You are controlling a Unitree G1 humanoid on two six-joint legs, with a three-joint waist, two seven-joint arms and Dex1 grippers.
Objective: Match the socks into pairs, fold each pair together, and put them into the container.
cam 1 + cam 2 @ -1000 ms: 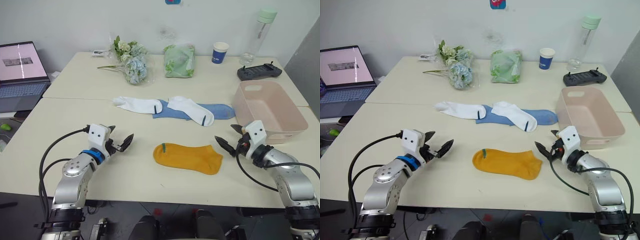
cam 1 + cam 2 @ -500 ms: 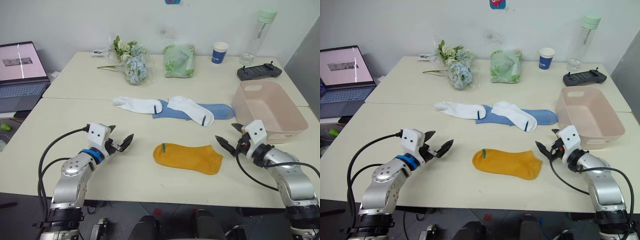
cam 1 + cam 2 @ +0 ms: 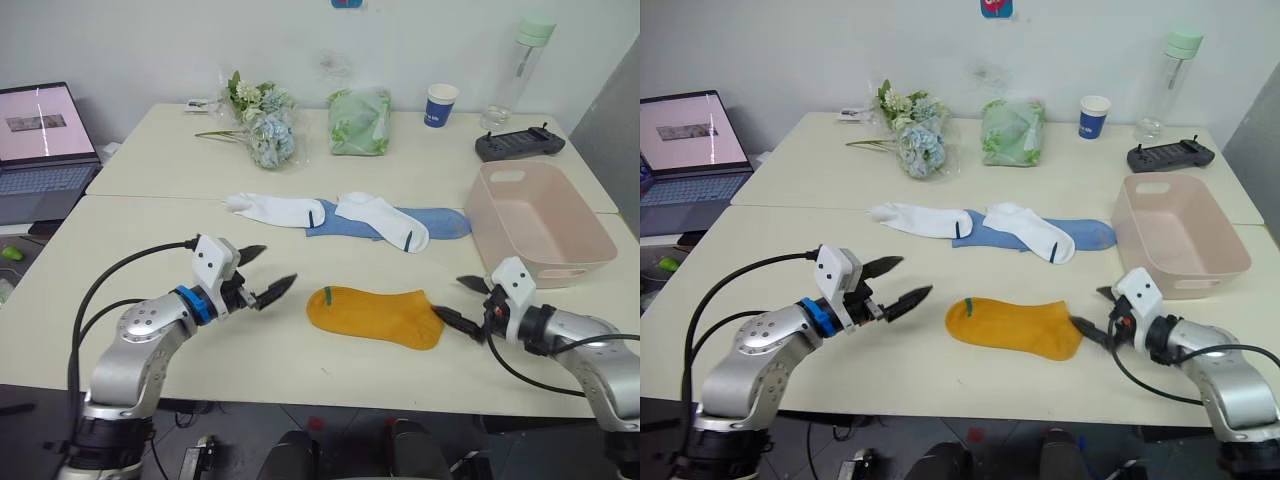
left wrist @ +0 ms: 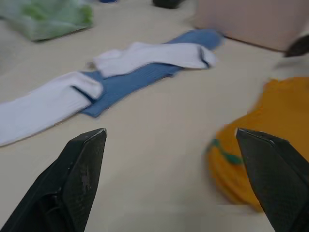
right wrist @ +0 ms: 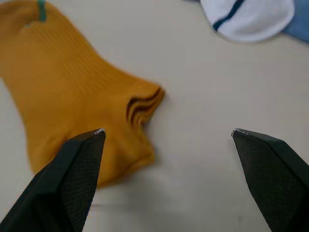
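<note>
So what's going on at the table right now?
Both open grippers flank the mustard-yellow sock lying flat on the beige table: left gripper off its toe end, right gripper at its cuff. Nothing is held. The white socks and light blue sock lie behind; the pale pink plastic tub sits empty.

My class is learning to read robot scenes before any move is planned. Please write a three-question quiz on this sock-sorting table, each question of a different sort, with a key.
1. True or false: the pink container already holds a sock.
2. Multiple choice: the right gripper has its jaws (A) shut on the mustard socks, (B) open beside their cuff end, (C) inside the container.
3. Fill in: the two white socks lie partly over the ____ socks.

Key: 1 false, it is empty; 2 B; 3 light blue.
</note>
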